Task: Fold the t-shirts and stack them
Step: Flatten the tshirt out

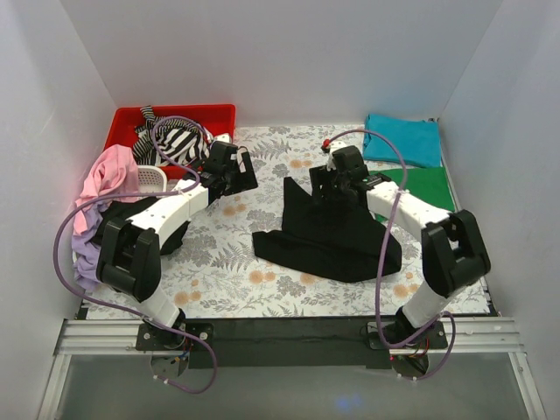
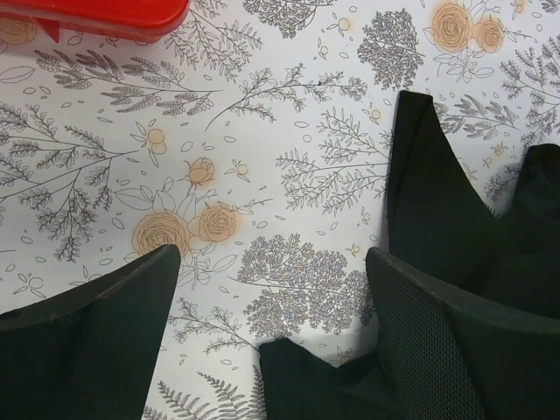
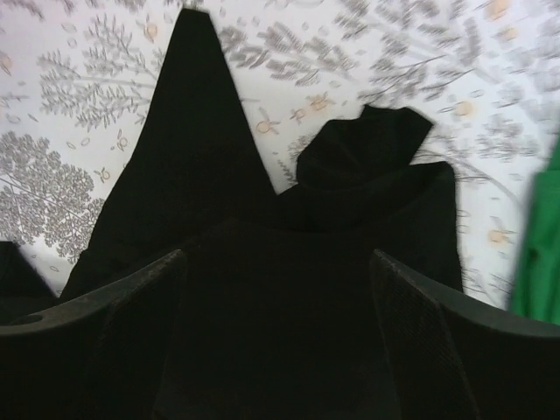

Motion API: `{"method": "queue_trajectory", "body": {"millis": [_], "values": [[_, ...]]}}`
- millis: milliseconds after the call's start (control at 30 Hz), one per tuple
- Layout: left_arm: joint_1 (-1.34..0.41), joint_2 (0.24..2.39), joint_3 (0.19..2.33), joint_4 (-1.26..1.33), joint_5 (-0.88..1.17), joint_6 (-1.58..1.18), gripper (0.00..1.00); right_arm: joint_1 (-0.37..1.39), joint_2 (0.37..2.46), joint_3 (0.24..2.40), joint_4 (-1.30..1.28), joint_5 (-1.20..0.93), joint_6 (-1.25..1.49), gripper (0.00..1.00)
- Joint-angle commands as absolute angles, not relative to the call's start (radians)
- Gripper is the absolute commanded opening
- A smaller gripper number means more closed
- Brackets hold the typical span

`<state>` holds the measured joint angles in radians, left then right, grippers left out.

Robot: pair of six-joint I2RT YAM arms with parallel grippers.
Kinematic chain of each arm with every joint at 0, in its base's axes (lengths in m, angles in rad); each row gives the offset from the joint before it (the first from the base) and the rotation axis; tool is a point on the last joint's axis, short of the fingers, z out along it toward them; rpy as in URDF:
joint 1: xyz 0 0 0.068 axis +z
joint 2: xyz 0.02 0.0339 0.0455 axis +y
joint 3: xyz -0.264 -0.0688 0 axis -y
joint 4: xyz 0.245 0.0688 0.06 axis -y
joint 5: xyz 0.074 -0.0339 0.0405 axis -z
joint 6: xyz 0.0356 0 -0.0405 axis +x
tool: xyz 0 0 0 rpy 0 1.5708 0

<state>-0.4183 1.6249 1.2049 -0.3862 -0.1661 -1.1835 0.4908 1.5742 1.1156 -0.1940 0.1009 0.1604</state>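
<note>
A black t-shirt lies crumpled in the middle of the floral table cover. My left gripper is open and empty, hovering just left of the shirt's pointed edge, with another fold below its fingers. My right gripper is open directly above the black shirt, holding nothing. A folded teal t-shirt and a folded green t-shirt lie at the back right. A striped t-shirt lies in the red bin. Pink and lilac t-shirts are heaped at the left.
The red bin stands at the back left, its corner showing in the left wrist view. A white slotted basket sits beside the pink shirt. The green shirt's edge is right of my right fingers. White walls enclose the table.
</note>
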Motion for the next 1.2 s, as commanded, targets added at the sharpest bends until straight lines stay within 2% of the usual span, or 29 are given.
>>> {"method": "queue_trajectory", "body": {"millis": [0,233,367,633,667,700,733,800,833,1067,1167], "values": [[-0.411,1.598,1.206,-0.390,-0.207,-1.203,0.87,0.492,1.664,1.203,-0.221,-0.034,0.176,0.89],[-0.407,1.608,1.183,-0.385,-0.164,-1.224,0.88,0.541,1.798,1.304,-0.302,-0.086,0.190,0.86],[-0.407,1.624,1.181,-0.380,-0.137,-1.216,0.88,0.564,1.847,1.316,-0.328,-0.086,0.213,0.80],[-0.407,1.635,1.190,-0.388,-0.121,-1.203,0.88,0.606,1.888,1.339,-0.419,0.050,0.218,0.78],[-0.407,1.640,1.192,-0.390,-0.118,-1.201,0.88,0.607,1.894,1.342,-0.423,0.064,0.218,0.75],[-0.407,1.640,1.196,-0.390,-0.117,-1.201,0.88,0.610,1.902,1.347,-0.426,0.087,0.218,0.64],[-0.407,1.641,1.198,-0.393,-0.115,-1.200,0.88,0.614,1.902,1.351,-0.437,0.104,0.221,0.37],[-0.405,1.640,1.196,-0.391,-0.120,-1.198,0.88,0.617,1.891,1.350,-0.440,0.130,0.221,0.21],[-0.406,1.640,1.193,-0.393,-0.121,-1.198,0.88,0.620,1.881,1.348,-0.437,0.146,0.225,0.02],[-0.407,1.629,1.204,-0.402,-0.135,-1.193,0.87,0.635,1.692,1.403,-0.428,0.229,0.169,0.01],[-0.402,1.620,1.212,-0.402,-0.147,-1.196,0.87,0.635,1.664,1.582,-0.497,0.198,0.127,0.01]]}}
